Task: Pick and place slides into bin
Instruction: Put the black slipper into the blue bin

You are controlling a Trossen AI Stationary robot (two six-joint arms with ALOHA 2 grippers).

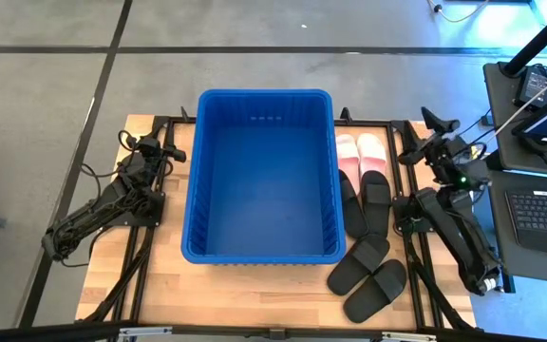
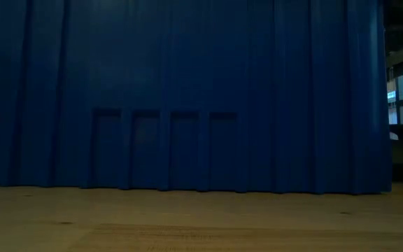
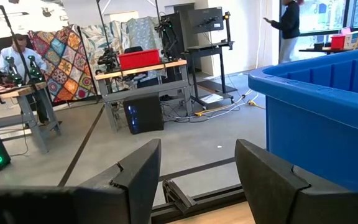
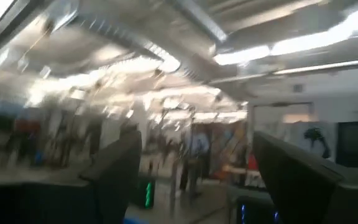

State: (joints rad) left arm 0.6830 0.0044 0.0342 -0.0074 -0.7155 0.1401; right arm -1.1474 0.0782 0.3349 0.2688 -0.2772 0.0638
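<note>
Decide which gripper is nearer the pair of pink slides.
Right. The right gripper hangs just beside the pink slides, off their outer side. The left gripper sits across the bin, at the table's opposite edge.

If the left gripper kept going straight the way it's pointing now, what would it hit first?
Probably nothing: the left gripper, open, points off the table's far edge toward open floor. The bin sits off to one side of that line, though depth is hard to judge.

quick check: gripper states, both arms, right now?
Left gripper: open, holding nothing, beside the bin.
Right gripper: open, holding nothing, raised near the slides.
</note>
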